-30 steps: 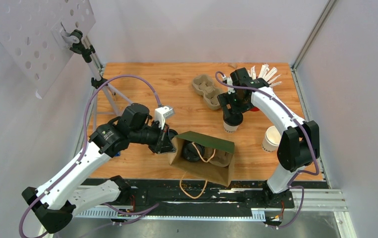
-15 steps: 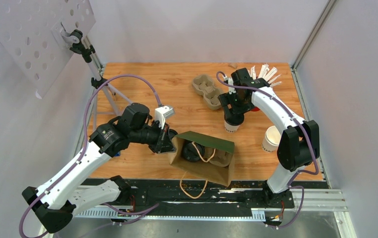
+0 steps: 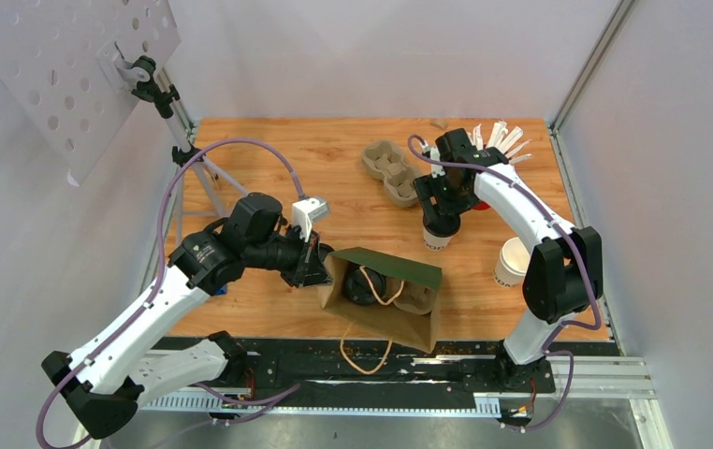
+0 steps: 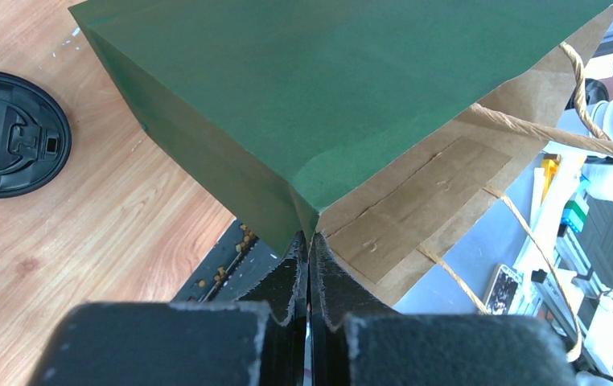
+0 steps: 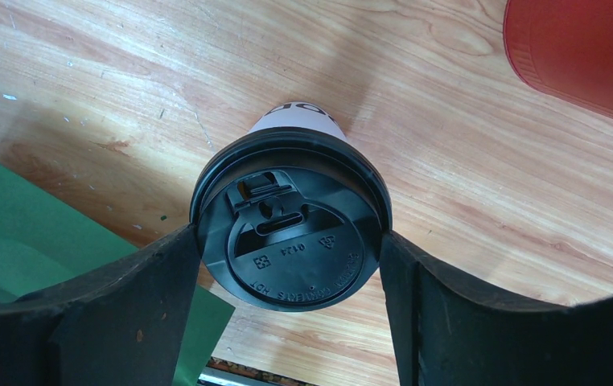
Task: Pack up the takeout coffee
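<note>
A robotics lab test cell: plain white walls close round the wooden table, a perforated panel on a stand rises off its far left corner, aluminium rails run along its near edge.

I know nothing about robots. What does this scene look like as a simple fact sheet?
Left gripper: shut on the paper bag's corner edge
Right gripper: fingers either side of a lidded cup standing on the table; firm grip unclear
Inside bag: what looks like another lidded cup
Unlidded cup: standing far right on the table
Loose lid: flat on table beside bag
Pulp carrier: on table, outside bag
</note>
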You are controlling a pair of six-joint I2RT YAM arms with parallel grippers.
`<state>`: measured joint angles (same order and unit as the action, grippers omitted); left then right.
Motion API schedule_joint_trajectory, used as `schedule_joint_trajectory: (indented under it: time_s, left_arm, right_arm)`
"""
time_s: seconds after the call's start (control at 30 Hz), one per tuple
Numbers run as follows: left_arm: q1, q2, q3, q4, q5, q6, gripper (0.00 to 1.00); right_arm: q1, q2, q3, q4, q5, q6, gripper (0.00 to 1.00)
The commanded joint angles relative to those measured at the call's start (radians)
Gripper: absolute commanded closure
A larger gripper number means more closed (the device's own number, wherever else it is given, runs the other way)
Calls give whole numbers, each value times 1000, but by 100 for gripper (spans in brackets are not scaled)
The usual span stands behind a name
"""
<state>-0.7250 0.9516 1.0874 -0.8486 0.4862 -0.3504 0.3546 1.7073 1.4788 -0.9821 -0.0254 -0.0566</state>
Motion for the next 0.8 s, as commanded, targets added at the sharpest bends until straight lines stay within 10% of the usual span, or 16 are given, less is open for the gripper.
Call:
schedule_joint_trajectory:
  time_s: [0.0, 0.77]
  left_arm:
    - [-2, 6, 53, 21, -13, 2, 100]
    - [-2, 98, 149, -28, -84, -42, 100]
  right_arm:
    - [-5, -18, 8, -9, 15, 5, 32]
    - [-5, -295, 252, -205, -5, -16, 38]
